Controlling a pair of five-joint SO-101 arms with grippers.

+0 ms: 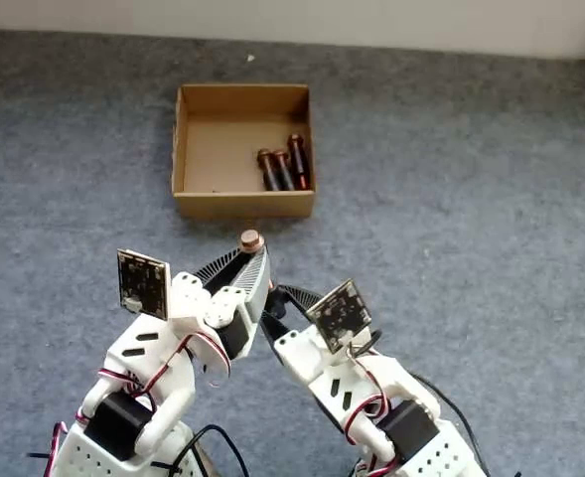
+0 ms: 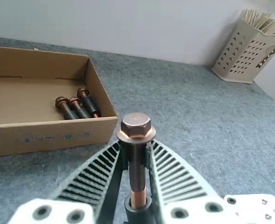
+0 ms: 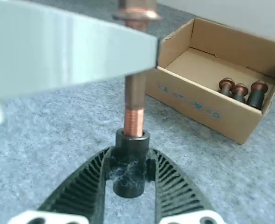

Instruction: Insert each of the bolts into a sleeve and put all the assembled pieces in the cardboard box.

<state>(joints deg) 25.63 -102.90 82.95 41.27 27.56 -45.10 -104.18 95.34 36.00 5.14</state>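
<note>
A copper bolt with a hex head is held by my left gripper, shut on its shank; the head shows in the high view just in front of the cardboard box. My right gripper is shut on a black sleeve. The bolt enters the sleeve's mouth with its threaded end. Three assembled pieces lie in the box's right part, seen also as dark sleeves with copper heads.
Grey carpet covers the table. A cream perforated holder with sticks stands far off by the wall. Both arms are close together in front of the box.
</note>
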